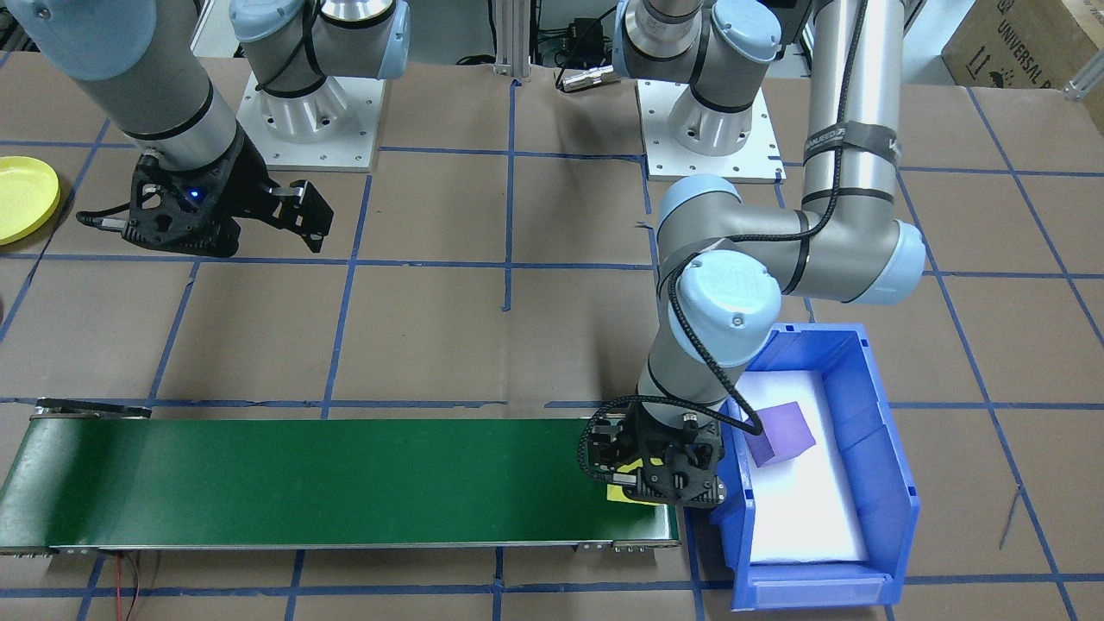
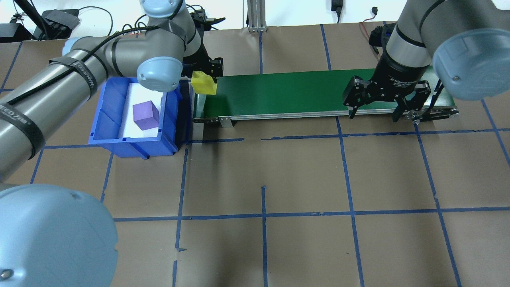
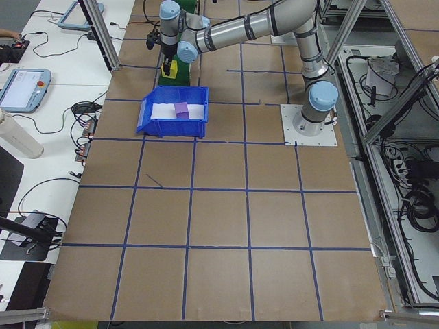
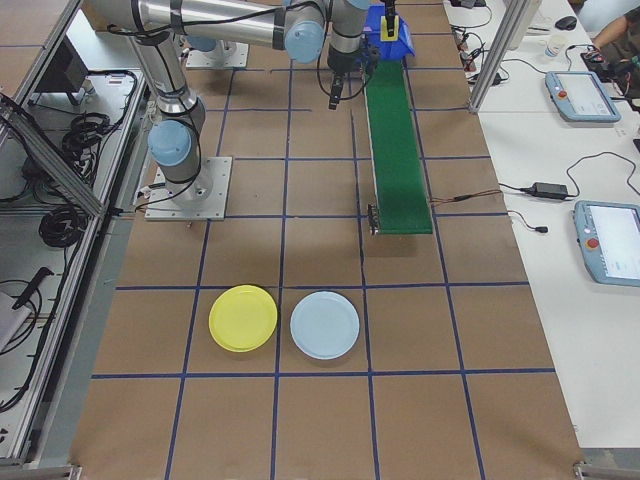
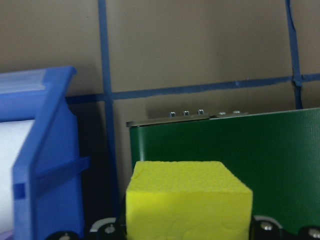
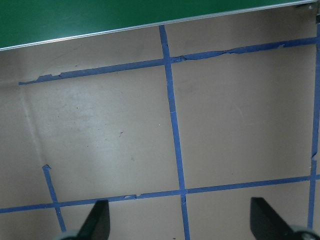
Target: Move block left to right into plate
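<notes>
Yellow block [image 2: 203, 83], likely light, soft foam best taken on opposite flat faces, held in left gripper's [image 2: 207, 77] closed jaws over belt [image 2: 279, 93] end at 9 o'clock overhead; right gripper [image 2: 381, 104], jaws wide, empty; plate [image 4: 243, 318] well apart.

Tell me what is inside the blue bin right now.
The blue bin holds a white liner with one purple block on it. The left arm covers the bin's far end in the overhead view, so that corner cannot be checked there.
</notes>
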Tool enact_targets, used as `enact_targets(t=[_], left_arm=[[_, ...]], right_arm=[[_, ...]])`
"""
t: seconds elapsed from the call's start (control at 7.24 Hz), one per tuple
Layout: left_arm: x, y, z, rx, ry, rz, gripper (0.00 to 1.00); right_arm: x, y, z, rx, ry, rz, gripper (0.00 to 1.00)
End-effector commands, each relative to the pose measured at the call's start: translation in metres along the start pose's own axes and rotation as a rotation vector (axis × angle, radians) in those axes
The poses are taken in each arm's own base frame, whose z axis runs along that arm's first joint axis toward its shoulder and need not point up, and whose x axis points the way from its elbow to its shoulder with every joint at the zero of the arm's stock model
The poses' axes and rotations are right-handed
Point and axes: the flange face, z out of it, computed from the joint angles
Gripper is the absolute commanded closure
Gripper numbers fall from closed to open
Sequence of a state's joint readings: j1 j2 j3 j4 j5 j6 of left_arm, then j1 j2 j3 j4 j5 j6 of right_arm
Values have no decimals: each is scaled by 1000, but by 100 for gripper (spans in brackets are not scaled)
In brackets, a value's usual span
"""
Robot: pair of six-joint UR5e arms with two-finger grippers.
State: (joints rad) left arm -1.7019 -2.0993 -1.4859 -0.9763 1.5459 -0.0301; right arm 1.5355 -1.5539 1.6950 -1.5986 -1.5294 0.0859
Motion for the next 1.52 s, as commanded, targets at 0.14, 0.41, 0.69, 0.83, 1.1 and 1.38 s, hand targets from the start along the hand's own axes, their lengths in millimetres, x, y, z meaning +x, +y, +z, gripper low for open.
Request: enact_targets(t=[0.14,0.41,0.69,0.83,1.1,1.38], left_arm=[[16,8,19,-30,2,22,12],[17,5,-2,3,5,29,0],[15,3,-61,84,1,28,0],[3,14,-85,52,-10,12,0],[-50,16,-95,26,-25,-45,0],[-139,15,-85,-14,-44,-126,0]], right_arm=[[0,0,-1,3,0,0,0],[0,0,0,-2,0,0,0],[0,0,0,-2,2,0,0],[0,0,0,-2,0,0,0],[0,0,0,-2,0,0,0],[0,0,0,-3,0,0,0]])
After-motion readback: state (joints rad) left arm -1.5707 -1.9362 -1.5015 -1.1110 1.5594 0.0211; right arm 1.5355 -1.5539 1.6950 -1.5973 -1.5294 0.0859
